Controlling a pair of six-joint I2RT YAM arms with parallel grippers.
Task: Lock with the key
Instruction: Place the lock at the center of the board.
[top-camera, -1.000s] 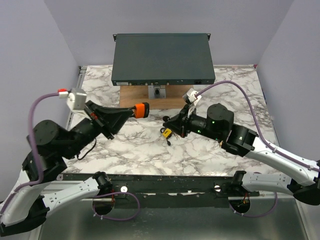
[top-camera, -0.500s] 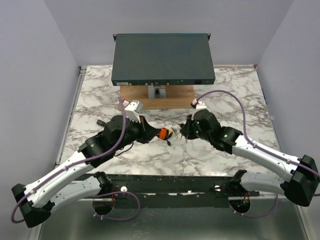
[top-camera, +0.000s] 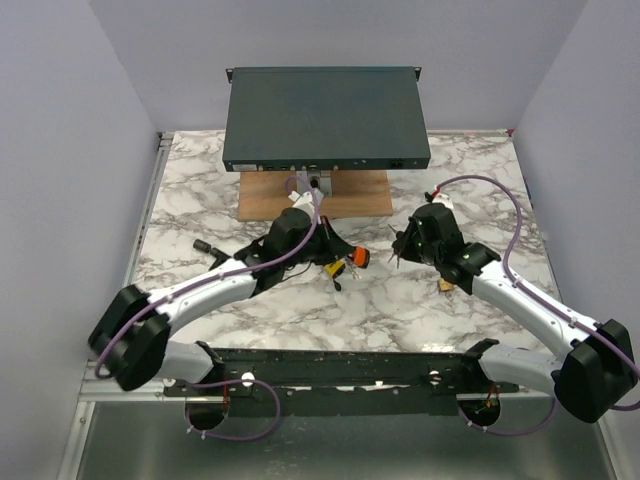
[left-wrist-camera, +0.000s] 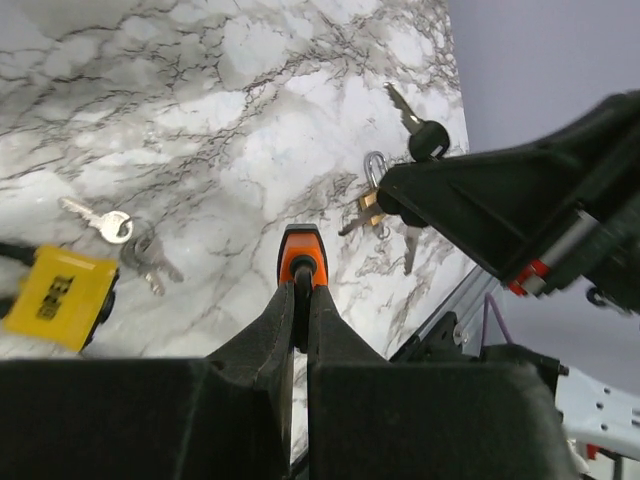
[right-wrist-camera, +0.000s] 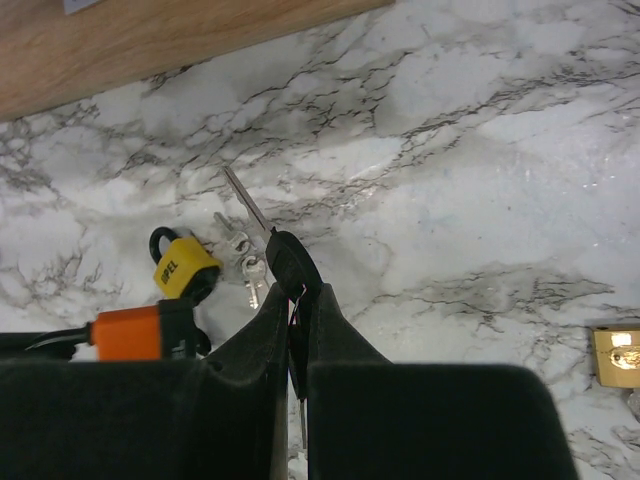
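Yellow padlock (top-camera: 333, 267) lies on the desk (top-camera: 200, 190), loose keys (right-wrist-camera: 243, 262) touching it. My left claw (left-wrist-camera: 300, 302) is clenched on the orange padlock (left-wrist-camera: 302, 257), held just right of the yellow one. My right claw (right-wrist-camera: 298, 300) is clenched on a dark-headed key (right-wrist-camera: 287, 258), blade out. Step looks like the approach to the lock. Next move needs the blade lined up with the keyhole, which I can't see. The yellow padlock is loose and may slide.

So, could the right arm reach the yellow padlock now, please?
Probably yes: the yellow padlock lies close beside the right gripper, only small loose keys between, though the left gripper crowds it.
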